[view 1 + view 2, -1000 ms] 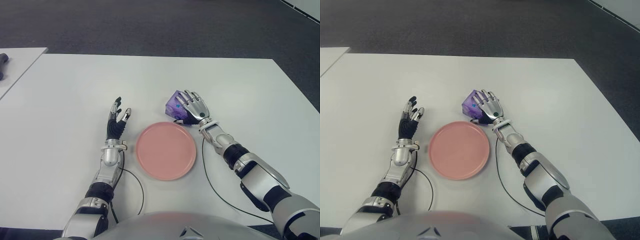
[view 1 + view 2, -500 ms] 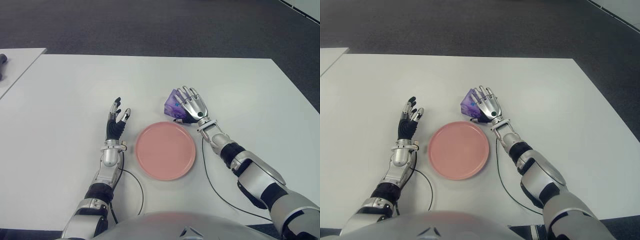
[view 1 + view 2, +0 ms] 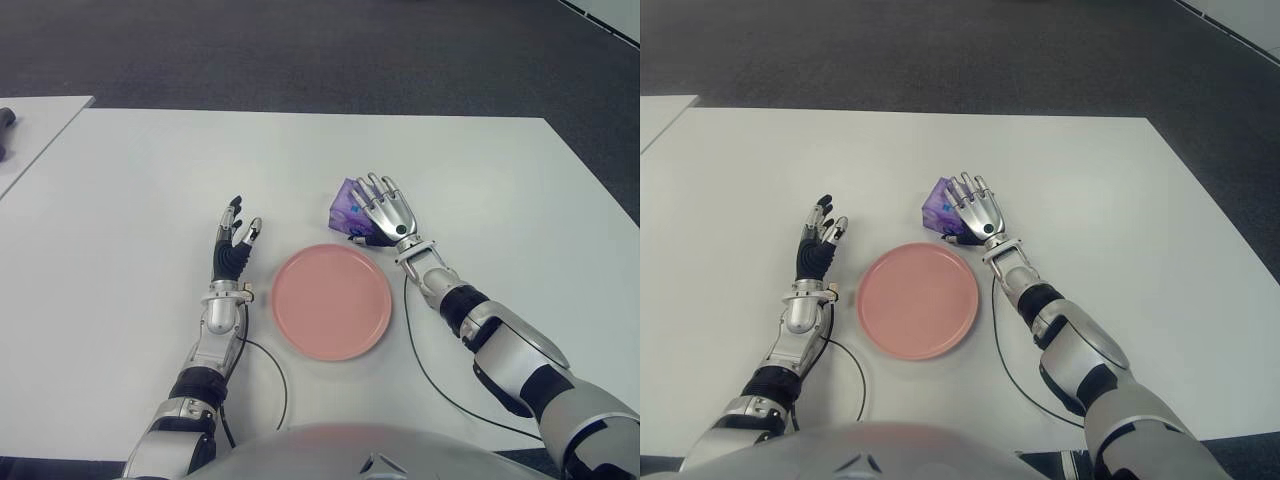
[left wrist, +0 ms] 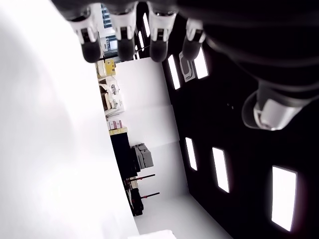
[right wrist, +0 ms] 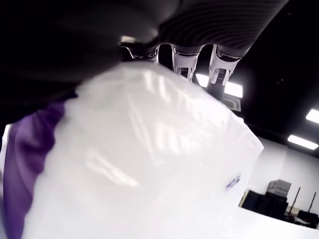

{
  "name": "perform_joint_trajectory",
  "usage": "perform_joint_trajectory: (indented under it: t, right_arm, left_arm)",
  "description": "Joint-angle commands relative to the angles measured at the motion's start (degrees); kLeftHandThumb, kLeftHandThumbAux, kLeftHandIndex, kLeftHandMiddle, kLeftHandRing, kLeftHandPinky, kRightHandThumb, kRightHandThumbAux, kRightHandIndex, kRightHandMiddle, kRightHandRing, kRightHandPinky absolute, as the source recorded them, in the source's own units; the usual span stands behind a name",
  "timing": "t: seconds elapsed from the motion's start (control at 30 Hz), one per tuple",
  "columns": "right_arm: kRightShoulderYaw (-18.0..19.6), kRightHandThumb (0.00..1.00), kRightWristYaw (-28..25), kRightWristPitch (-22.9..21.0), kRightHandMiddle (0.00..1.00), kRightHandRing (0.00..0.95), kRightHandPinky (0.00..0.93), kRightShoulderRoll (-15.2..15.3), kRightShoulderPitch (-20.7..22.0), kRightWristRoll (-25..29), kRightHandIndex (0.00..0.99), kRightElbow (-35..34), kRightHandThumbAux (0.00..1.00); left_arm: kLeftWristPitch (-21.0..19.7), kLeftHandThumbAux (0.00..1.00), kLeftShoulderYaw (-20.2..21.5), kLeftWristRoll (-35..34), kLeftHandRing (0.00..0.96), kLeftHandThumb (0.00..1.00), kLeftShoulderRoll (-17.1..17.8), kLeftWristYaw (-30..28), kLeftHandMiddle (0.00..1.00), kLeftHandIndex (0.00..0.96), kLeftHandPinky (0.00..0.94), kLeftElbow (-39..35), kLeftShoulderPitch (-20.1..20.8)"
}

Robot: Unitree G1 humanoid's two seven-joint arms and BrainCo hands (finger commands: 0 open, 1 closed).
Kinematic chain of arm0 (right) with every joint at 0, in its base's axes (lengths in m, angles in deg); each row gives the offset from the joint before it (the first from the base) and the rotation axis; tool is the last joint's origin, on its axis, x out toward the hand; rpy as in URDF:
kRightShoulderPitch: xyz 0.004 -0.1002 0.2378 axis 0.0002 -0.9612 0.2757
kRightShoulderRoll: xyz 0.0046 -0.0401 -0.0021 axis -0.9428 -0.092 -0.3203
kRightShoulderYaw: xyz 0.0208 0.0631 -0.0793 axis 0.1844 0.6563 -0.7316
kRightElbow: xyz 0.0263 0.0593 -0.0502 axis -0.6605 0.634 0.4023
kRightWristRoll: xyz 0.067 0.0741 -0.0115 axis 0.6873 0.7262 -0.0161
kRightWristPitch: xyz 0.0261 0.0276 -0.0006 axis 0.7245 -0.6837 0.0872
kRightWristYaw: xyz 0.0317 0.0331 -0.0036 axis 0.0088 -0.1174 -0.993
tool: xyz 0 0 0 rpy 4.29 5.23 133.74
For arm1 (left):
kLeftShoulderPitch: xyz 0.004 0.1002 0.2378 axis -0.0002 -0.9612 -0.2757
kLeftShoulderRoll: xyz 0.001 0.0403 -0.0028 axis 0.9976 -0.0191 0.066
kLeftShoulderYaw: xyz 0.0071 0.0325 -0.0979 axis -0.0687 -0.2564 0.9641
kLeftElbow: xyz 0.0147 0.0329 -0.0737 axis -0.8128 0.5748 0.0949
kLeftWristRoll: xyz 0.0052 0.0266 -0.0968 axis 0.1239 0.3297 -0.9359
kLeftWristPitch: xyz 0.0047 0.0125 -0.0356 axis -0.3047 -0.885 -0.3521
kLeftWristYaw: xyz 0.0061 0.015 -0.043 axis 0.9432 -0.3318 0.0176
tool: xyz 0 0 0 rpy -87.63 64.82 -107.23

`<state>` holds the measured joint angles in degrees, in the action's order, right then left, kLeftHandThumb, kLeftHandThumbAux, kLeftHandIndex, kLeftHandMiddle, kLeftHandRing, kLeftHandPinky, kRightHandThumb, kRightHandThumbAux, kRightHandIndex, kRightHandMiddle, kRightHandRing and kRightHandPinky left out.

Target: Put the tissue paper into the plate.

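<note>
Toward the far side of the white tabletop, right of its middle, a small purple-and-white plastic-wrapped pack of tissue paper stands under the right hand, just past the far rim of the round pink plate. That hand's silver fingers lie draped over the pack's top, laid side by side and only lightly bent; the right wrist view shows the glossy wrapper filling the palm, with three fingertips reaching over its far edge. Whether the thumb has closed on the pack's near side cannot be told, so this reads as a grasp being formed, not one already secure.

To do the step well, the fingers should curl down the pack's far face while the thumb presses the near face (the wrapper looks slick, so a squeeze across the soft body should hold better than fingertip contact alone). Lift only once the pack is pinched between both sides, clear the plate's low rim, carry it toward the near edge of the table, and let go over the plate's centre.

The left hand shows beside the plate on its left, fingers straight and slightly fanned, holding nothing.
</note>
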<state>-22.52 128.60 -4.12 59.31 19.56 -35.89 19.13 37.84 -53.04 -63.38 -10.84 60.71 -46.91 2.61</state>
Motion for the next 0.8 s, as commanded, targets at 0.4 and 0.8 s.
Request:
perform_joint_trajectory:
  t: [0.4, 0.8]
  right_arm:
    - [3.1, 0.534, -9.8, 7.8, 0.000, 0.000, 0.019, 0.3, -2.1, 6.6, 0.000, 1.0, 0.312]
    - [7.7, 0.740, -27.9, 12.5, 0.221, 0.238, 0.304, -5.5, 0.0, 16.0, 0.113, 12.1, 0.373]
  left_arm:
    - [-1.1, 0.422, 0.0, 0.7, 0.000, 0.000, -0.2, 0.7, 0.000, 0.000, 0.000, 1.0, -2.7]
    - [-1.3, 0.415, -0.2, 1.1, 0.000, 0.000, -0.3, 1.1, 0.000, 0.000, 0.000, 0.1, -3.2]
